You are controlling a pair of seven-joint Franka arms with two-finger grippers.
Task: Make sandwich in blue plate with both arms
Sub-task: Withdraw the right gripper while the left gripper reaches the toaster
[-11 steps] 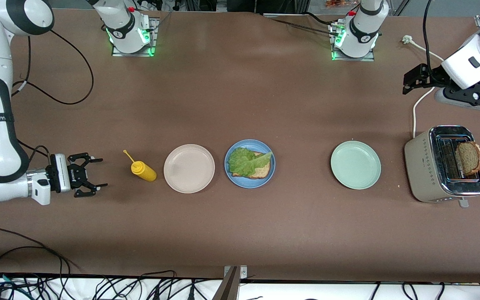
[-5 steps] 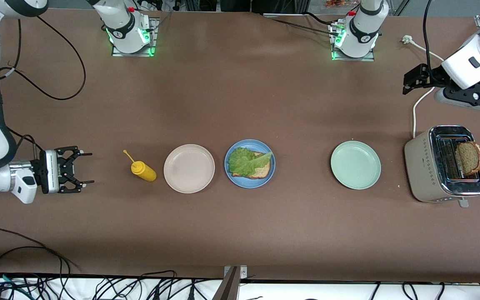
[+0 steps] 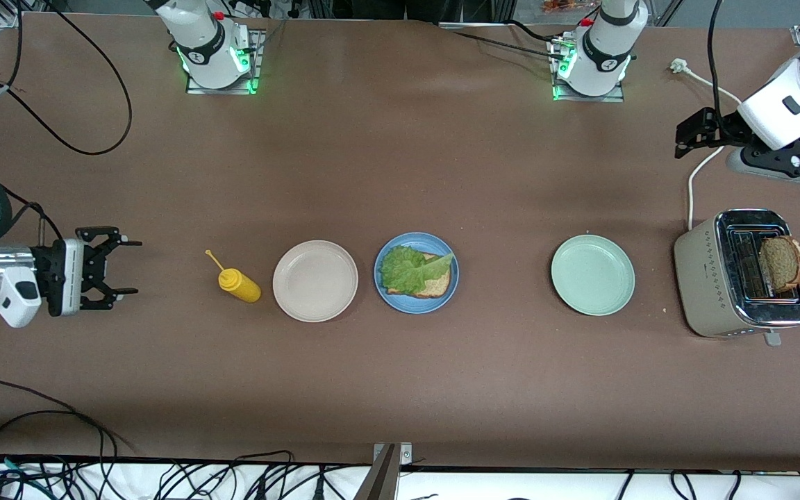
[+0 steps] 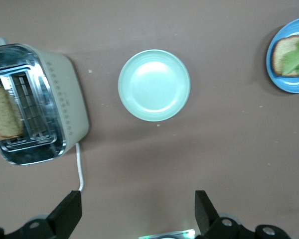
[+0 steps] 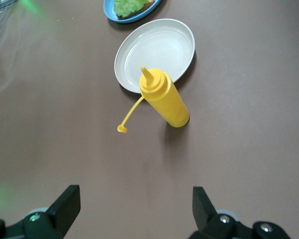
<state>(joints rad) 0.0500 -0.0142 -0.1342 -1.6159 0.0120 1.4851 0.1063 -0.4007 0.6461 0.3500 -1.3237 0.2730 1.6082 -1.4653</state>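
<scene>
The blue plate [image 3: 400, 302] holds one bread slice [image 3: 436, 285] with a green lettuce leaf [image 3: 407, 269] lying on it. A second bread slice [image 3: 782, 262] stands up out of the toaster [image 3: 712, 278] at the left arm's end of the table. My right gripper [image 3: 132, 267] hangs open and empty, well above bare table beside the yellow bottle [image 3: 239, 285], toward the right arm's end. My left gripper [image 3: 681, 141] is open and empty over the white cord by the toaster. The left wrist view shows the toaster [image 4: 65, 99], its bread slice [image 4: 5, 114] and the blue plate [image 4: 289, 84].
A beige plate [image 3: 315, 280] lies between the bottle and the blue plate. A pale green plate [image 3: 593, 275] lies between the blue plate and the toaster. A wrist camera [image 3: 782, 167] sits under the left arm. Loose cables run along the table's near edge.
My right gripper has drawn back from the yellow bottle toward the right arm's end of the table, still open. The left arm has hardly moved.
</scene>
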